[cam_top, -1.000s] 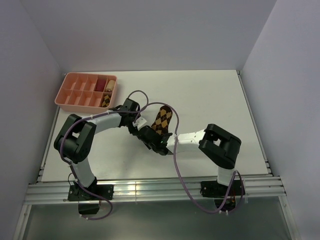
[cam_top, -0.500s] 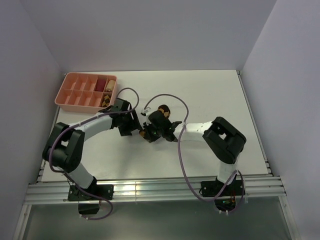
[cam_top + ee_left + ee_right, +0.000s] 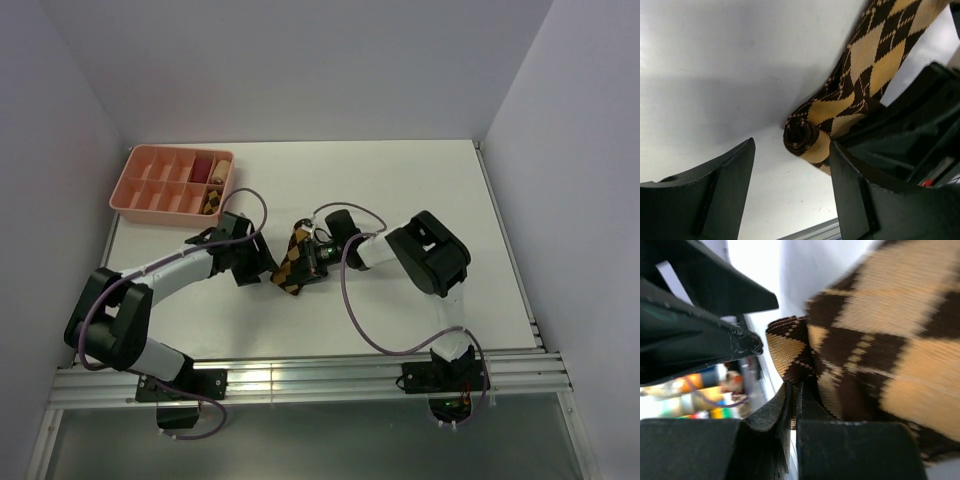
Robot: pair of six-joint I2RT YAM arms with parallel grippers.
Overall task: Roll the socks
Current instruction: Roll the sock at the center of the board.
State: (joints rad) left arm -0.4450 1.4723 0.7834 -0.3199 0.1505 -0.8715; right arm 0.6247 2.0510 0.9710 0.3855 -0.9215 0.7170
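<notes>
The dark brown and tan argyle socks [image 3: 292, 262] lie as one narrow strip in the middle of the table, between the two grippers. In the left wrist view the near end is curled into a small tight roll [image 3: 802, 136] and the flat part [image 3: 880, 45] runs up to the right. My right gripper [image 3: 312, 258] is shut on the socks' edge [image 3: 790, 352], with the fabric [image 3: 880, 340] spread beside its fingers [image 3: 770, 415]. My left gripper [image 3: 262, 262] is open, its jaws [image 3: 791, 155] standing just short of the rolled end and not touching it.
A pink divided tray [image 3: 150, 190] sits at the far left corner. It holds a reddish roll [image 3: 202, 168], a beige roll [image 3: 222, 168] and an argyle roll [image 3: 212, 200]. The two grippers are very close together. Purple cables loop over both arms.
The right wrist has turned leftward, carrying the socks from a flat far-pointing lie into a short curled strip. The left gripper has drawn back to the left.
</notes>
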